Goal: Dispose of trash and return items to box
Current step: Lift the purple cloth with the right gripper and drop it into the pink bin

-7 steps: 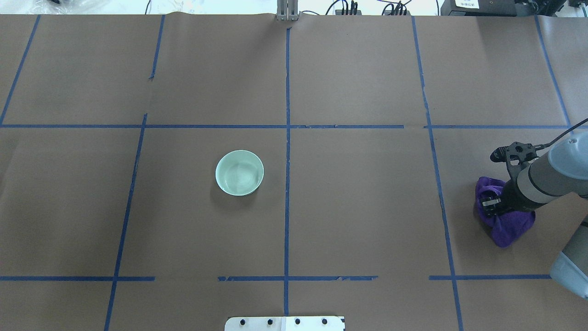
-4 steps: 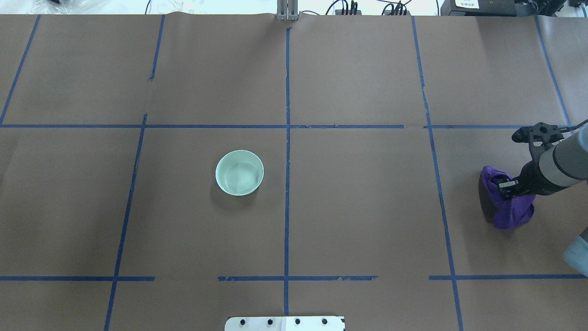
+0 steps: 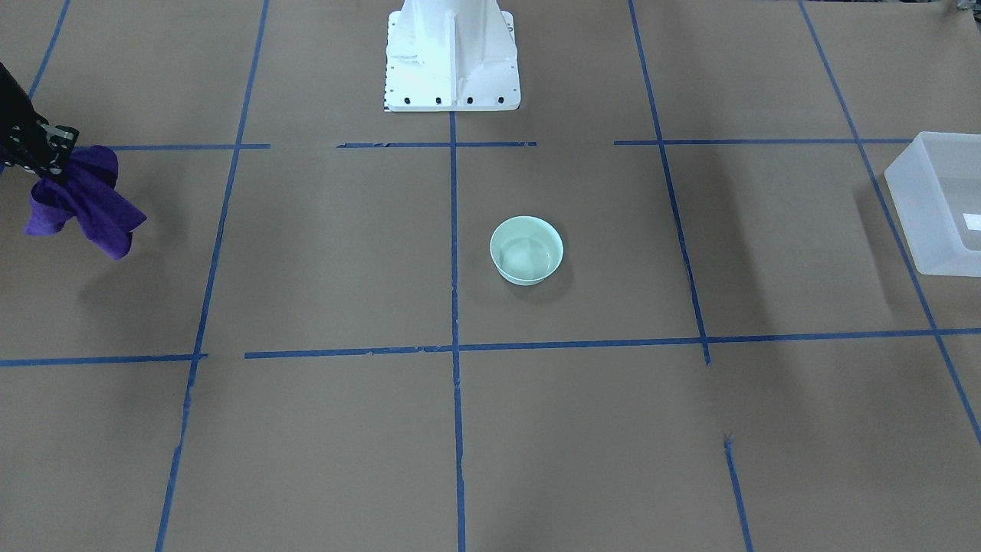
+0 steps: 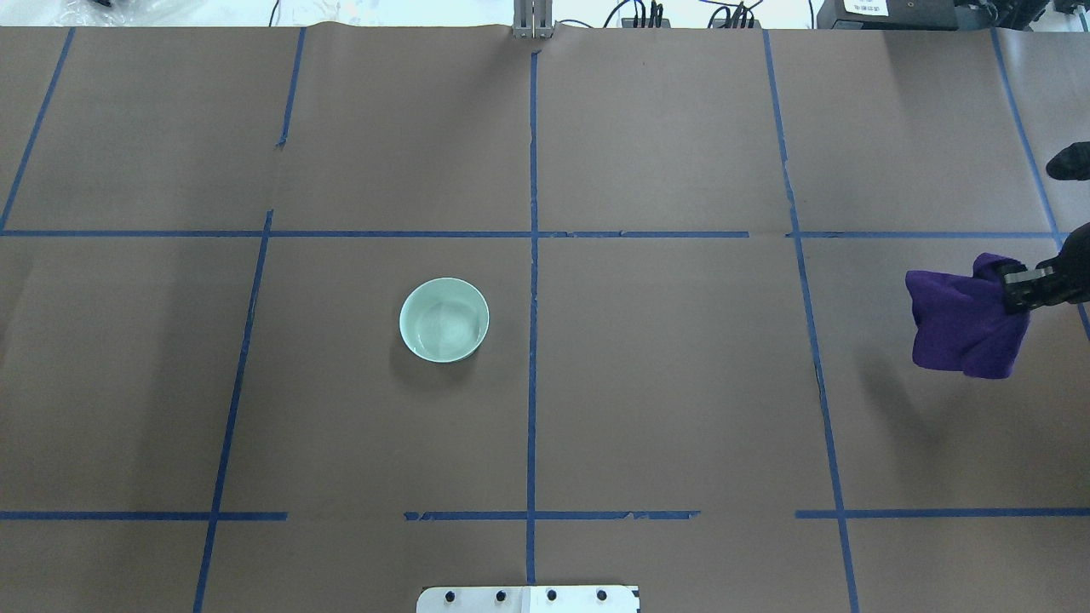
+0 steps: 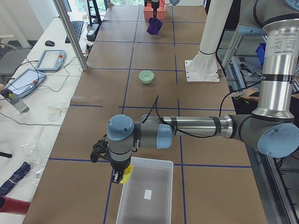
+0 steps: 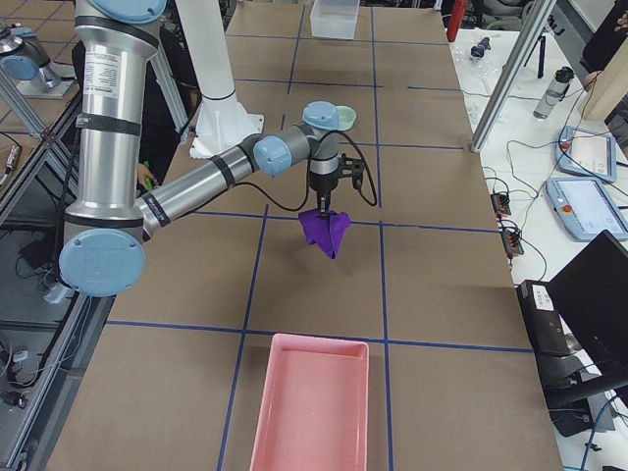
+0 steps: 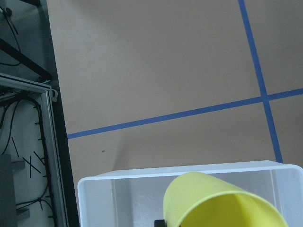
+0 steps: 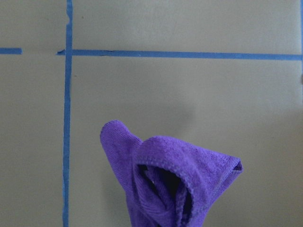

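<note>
We see the left end effector [image 5: 120, 176] grasping the yellow cup [image 7: 222, 203] over one edge of the frosted box [image 5: 149, 161], at the left end of the tabletop [image 4: 681, 383]. The right end effector [image 4: 1018, 288] is clenched on a purple cloth [image 4: 962, 328], which hangs clear of the tabletop at the right. The mint bowl [image 4: 444, 319] rests upright near the centre, well apart from both.

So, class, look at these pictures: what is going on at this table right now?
The right gripper holds a purple cloth lifted off the table near its right end, where a pink tray lies. At the other end, the left gripper holds a yellow cup just over the rim of the frosted box. The mint-green bowl sits alone mid-table, not yet put away.
</note>
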Robot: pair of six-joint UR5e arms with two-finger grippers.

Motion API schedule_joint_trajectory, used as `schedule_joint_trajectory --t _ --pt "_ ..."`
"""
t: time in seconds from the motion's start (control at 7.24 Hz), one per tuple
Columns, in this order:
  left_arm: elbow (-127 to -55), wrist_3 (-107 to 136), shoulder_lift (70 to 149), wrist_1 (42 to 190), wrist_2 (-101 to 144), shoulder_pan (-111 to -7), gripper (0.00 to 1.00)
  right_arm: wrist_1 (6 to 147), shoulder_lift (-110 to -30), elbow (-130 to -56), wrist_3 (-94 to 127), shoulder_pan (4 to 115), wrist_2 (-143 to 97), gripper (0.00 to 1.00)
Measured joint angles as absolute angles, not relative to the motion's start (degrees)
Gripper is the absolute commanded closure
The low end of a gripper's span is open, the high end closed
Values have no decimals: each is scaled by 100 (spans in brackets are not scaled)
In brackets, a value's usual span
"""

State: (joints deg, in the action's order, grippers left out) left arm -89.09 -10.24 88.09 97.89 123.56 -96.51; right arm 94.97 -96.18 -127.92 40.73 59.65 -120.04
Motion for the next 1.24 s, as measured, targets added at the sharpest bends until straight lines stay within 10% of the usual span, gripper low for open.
schedule_joint_trajectory --t 1.1,1.24 --pt "-8065 -702 8062 11504 13518 -8498 100 9685 -9388 -13115 3345 8145 -13202 100" --pt "-8019 -703 8062 11566 13551 -8446 54 9685 -9389 -13118 3291 8198 -13230 100"
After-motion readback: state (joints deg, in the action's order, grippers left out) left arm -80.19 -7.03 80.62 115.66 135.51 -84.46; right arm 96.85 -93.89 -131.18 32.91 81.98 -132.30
